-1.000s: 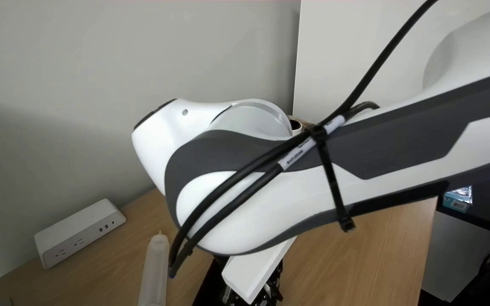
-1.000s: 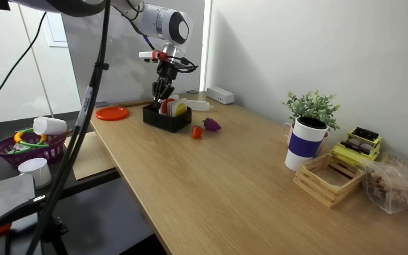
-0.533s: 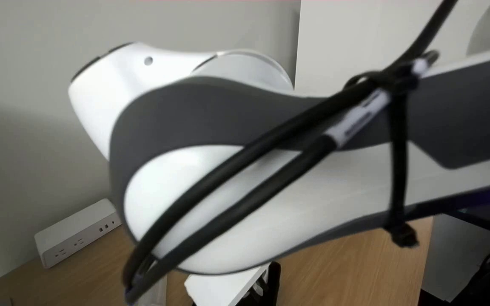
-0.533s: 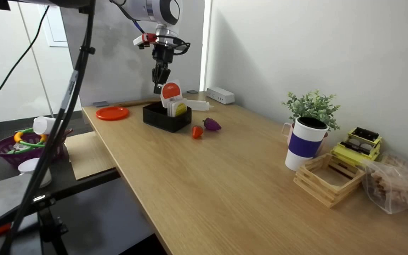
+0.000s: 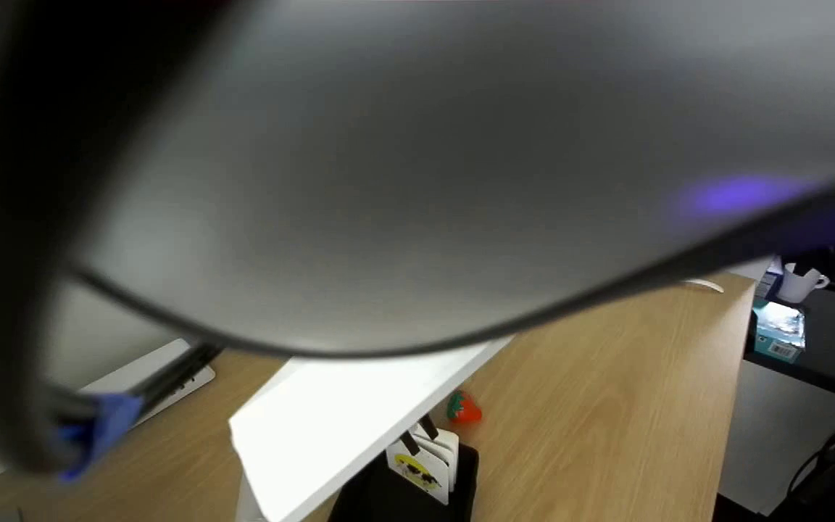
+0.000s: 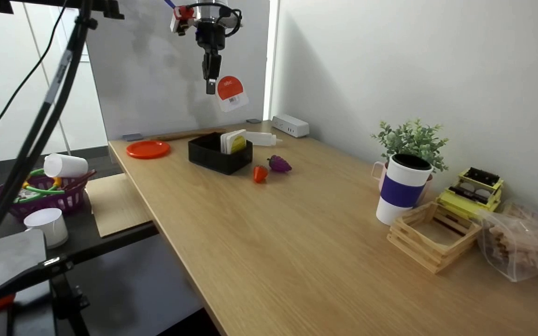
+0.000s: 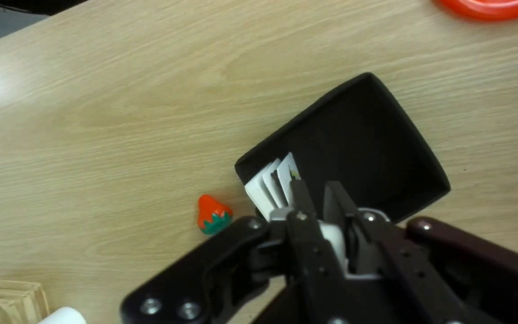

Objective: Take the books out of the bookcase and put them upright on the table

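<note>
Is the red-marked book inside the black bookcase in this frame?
No; in an exterior view the red-marked book hangs in the air at the claw, clear of the bookcase.

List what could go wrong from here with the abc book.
The gripper seems to hold the abc book by one edge, so it could swivel or slip. If thin like the books in the black box, it may topple on the table. A low move might knock the nearby toy strawberry.
</note>
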Controlling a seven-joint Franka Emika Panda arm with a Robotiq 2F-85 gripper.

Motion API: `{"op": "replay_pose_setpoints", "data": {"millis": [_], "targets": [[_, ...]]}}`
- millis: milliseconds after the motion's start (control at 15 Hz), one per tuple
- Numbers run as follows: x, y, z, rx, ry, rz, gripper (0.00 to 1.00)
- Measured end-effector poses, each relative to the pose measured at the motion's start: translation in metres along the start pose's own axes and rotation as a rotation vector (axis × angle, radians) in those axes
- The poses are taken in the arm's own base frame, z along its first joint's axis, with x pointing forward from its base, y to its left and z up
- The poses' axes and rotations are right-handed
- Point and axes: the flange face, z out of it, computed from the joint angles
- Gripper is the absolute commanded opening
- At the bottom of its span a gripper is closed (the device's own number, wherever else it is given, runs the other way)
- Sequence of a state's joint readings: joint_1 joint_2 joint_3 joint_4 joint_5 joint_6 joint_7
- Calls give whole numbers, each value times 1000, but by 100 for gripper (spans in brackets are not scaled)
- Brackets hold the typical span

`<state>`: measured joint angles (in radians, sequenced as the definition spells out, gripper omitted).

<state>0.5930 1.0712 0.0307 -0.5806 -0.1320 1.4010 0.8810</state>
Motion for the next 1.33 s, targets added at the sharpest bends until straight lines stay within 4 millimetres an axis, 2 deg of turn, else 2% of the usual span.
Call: {"op": "replay_pose_setpoints", "data": {"millis": [267, 533, 733, 933, 1333], "targets": [[9, 15, -20, 30, 10, 155, 4], [31, 44, -13, -9, -35, 268, 4], [44, 64, 8, -70, -99, 276, 4], [57, 74, 36, -78, -175, 205, 4], [81, 74, 97, 43, -266, 32, 4]]}}
